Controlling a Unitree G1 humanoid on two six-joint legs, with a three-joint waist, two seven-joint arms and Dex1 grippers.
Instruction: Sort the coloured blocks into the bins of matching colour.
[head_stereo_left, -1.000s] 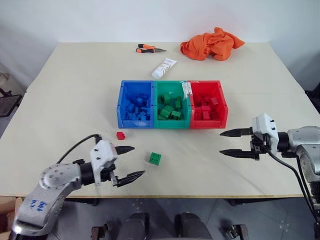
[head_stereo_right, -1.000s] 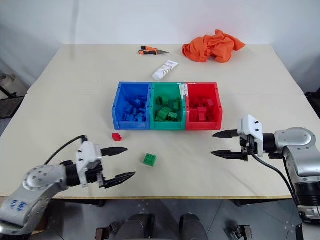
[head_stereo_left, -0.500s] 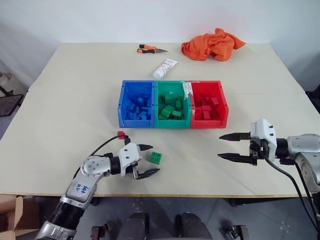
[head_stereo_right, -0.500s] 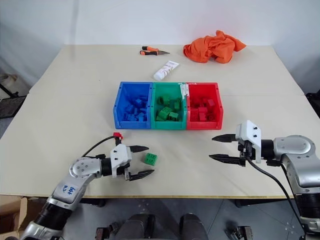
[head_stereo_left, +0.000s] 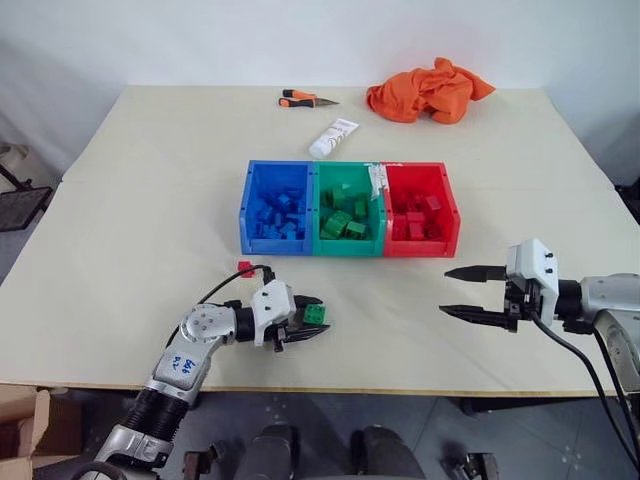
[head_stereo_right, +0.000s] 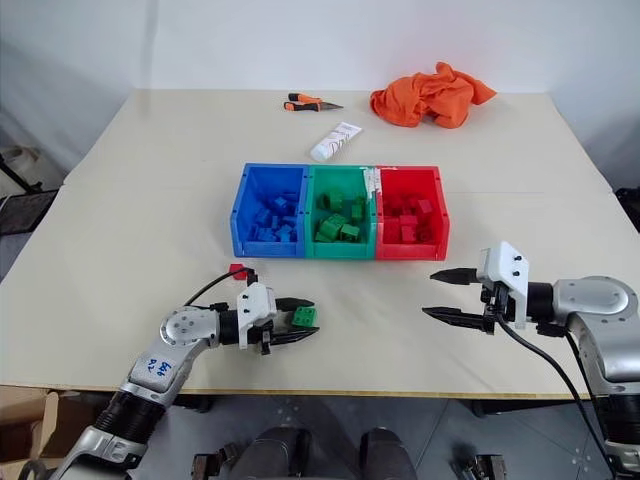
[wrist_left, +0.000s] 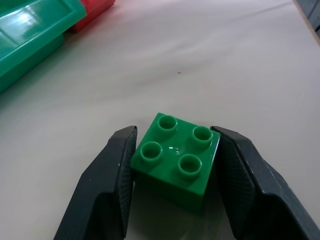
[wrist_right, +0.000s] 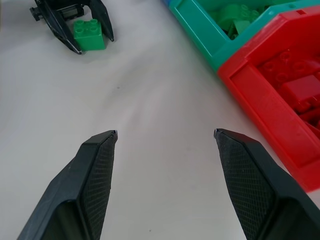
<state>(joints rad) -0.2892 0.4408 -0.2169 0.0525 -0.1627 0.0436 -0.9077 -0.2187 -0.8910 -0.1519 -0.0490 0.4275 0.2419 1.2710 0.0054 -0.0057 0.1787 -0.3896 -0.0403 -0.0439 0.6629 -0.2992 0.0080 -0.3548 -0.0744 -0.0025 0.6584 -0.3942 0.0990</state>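
Note:
A green block (head_stereo_left: 314, 313) rests on the table in front of the bins, studs up. My left gripper (head_stereo_left: 322, 315) is shut on it, and both fingers (wrist_left: 107, 185) press its sides in the left wrist view. A red block (head_stereo_left: 245, 268) lies just behind my left wrist. The blue bin (head_stereo_left: 272, 245), green bin (head_stereo_left: 345, 247) and red bin (head_stereo_left: 420, 248) stand joined in a row at mid-table, each holding several blocks of its own colour. My right gripper (head_stereo_left: 446, 291) hangs open and empty over bare table in front of the red bin.
At the far side lie an orange cloth (head_stereo_left: 428, 88), a white tube (head_stereo_left: 329, 138) and an orange-and-black hand tool (head_stereo_left: 303, 98). The table's front edge runs just below both grippers.
My left gripper has moved forward and to the right to the green block, and its wide-open fingers have come together on it. The right gripper has stayed where it was.

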